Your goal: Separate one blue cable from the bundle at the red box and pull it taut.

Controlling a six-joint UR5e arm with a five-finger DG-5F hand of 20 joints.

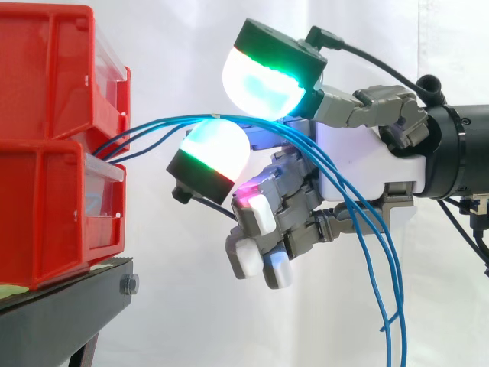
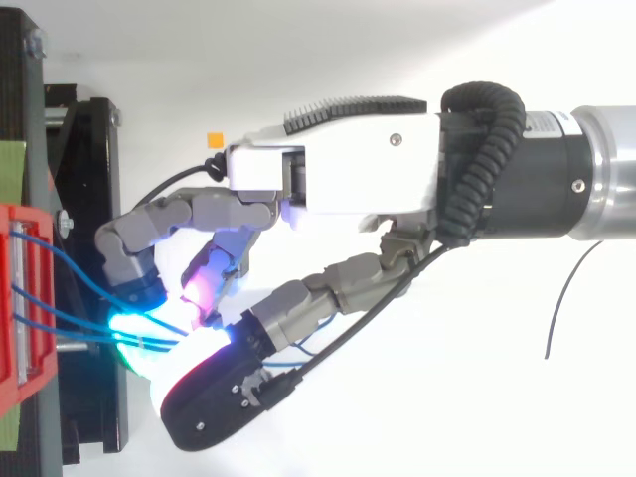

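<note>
Plainly, the danger is that more than one strand gets pulled. From the side, the blue cables (image 1: 153, 126) leave the gap between the stacked red bins (image 1: 46, 191) at 9 o'clock and run toward 3 o'clock. They converge between two large glowing pads (image 1: 263, 76), then drape across the hand (image 1: 367, 153) and hang loose toward 5 o'clock. The hand is pinching: one pad sits over the strands at 12 o'clock and the other under them at 6 o'clock, closing on the cables. The other fingers are curled below and hold nothing. I cannot tell whether the pads trap one strand or all of them, though several seem to pass through the same nip. If they do, a pull toward 3 o'clock would tension the whole bundle and single nothing out. The slack lying over the palm could also catch on the curled fingers as the hand draws away. A thin strand may slip out between such rounded pads if the pinch is light. A hard tug might drag the bins, which stand close to the 3 o'clock edge of the black stand (image 1: 69, 298).
</note>
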